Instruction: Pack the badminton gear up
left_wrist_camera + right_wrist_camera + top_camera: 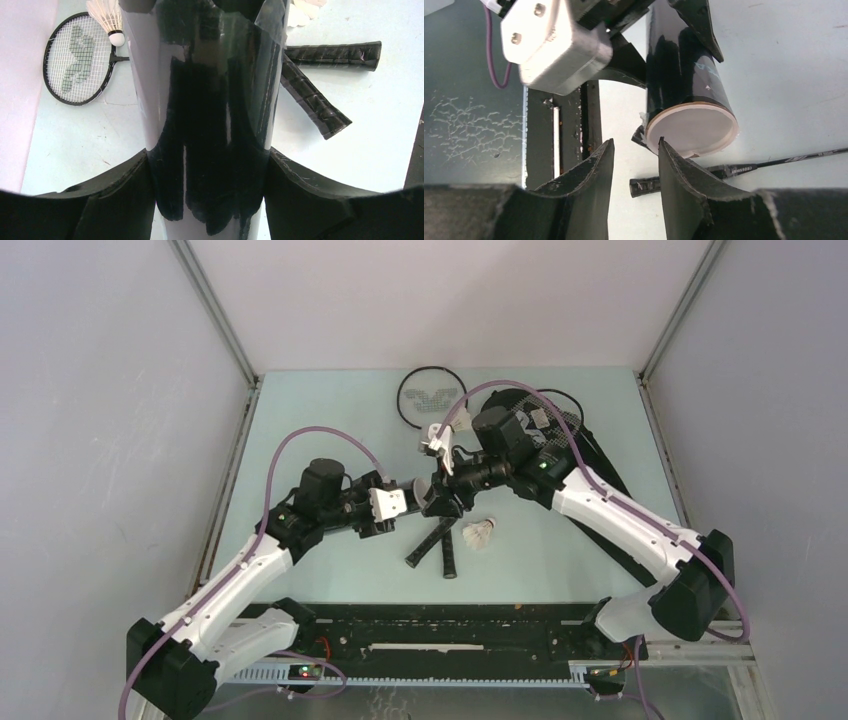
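tube (215,115): glossy black cylinder, held up off the table (330,420), above the racket handles (432,542)
tube axis: tilted, right end higher, long axis running left to right across the table
tube pointing: pale round end (691,127) faces the robot's right, toward the right gripper; the other end runs back through the left fingers
tube end: cannot tell if the pale disc is a cap or an open mouth
left gripper (207,160): clamped on the tube, one finger on each side of the barrel
right gripper (635,145): jaws parted, nothing between them, tips just short of the pale end
risk 1: slick tube wall, single-handed side grip; probably twists or slides if nudged
risk 2: right fingers sit very near the rim; any forward move could knock the end and lever the tube out of line
risk 3: if the end is open and dips, whatever is inside may slide out
shuttlecock (481,533): loose on the table just right of the handles, not packed
racket head (432,397): flat on the table at the far side
bag (570,435): far right, under the right arm
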Robot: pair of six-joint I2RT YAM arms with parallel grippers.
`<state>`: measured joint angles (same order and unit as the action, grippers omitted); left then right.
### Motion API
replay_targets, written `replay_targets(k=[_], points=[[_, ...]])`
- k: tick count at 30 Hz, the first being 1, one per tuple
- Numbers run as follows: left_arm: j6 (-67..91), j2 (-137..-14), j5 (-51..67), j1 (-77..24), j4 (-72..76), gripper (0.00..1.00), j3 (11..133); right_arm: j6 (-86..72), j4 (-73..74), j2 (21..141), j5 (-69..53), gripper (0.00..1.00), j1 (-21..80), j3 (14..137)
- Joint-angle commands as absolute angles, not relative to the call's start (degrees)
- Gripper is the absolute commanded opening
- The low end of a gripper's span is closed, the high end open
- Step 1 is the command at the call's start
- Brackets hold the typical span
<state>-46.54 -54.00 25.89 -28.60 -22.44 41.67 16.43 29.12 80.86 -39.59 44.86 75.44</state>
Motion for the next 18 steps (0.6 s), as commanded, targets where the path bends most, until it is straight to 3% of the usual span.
replay_targets(k=[1,6,9,12,16,18], points=[[-44.3,-53.44,28.47,-28.48,-21.54,0.0,43.76,15.73,27.79,82.16,-36.98,0.45,45.7,77.78],[-43.81,-53.53,28.46,-28.48,-21.41,0.0,43.86,15.63,27.69,83.17,-36.34,0.43,46.76,77.97],[-43.18,-53.68,28.39,-28.48,-21.23,0.0,44.01,15.58,27.64,83.68,-35.52,0.37,47.51,77.99],[-42.73,-53.85,28.47,-28.48,-21.12,0.0,44.21,15.26,27.31,84.3,-34.56,0.26,47.9,77.98],[-43.94,-53.38,28.47,-28.48,-21.12,0.0,43.61,15.94,27.26,84.55,-33.81,0.01,47.34,77.98],[-45.08,-52.75,28.22,-28.48,-20.95,0.0,42.96,16.84,27.73,84.26,-35.0,0.0,46.59,77.96]])
